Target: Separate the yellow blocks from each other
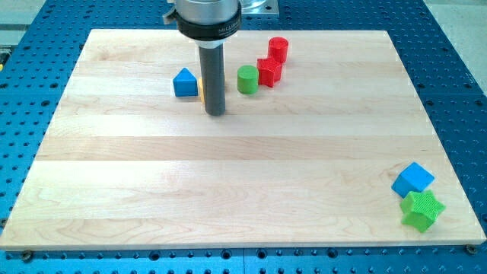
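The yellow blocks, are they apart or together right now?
Cannot tell: only a yellow sliver shows behind my rod, left of my tip.

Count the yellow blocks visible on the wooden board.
1 at most: only a thin yellow sliver shows behind my dark rod, just left of my tip, beside the blue house-shaped block. Any other yellow block may be hidden behind the rod.
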Controlling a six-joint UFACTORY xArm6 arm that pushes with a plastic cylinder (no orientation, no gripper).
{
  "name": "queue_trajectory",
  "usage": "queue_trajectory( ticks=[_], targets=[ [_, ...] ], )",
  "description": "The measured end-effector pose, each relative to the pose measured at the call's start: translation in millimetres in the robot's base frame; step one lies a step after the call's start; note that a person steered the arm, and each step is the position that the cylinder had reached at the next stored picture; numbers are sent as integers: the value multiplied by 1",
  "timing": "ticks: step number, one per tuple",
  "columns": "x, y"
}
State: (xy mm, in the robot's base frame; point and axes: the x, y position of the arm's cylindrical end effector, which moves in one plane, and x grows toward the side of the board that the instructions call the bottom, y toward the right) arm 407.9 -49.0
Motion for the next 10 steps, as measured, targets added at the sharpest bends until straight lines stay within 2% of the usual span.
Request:
queue_trajectory(
  ticks=[1, 2, 3, 5, 6, 7, 8, 9, 10],
  targets=[
    [25, -41],
    [-16, -33],
    [-85, -26],
    [-84, -26],
    [-52, -50],
    [12, -58],
    [27, -12],
    [28, 15],
    [-28, 31]
  ],
)
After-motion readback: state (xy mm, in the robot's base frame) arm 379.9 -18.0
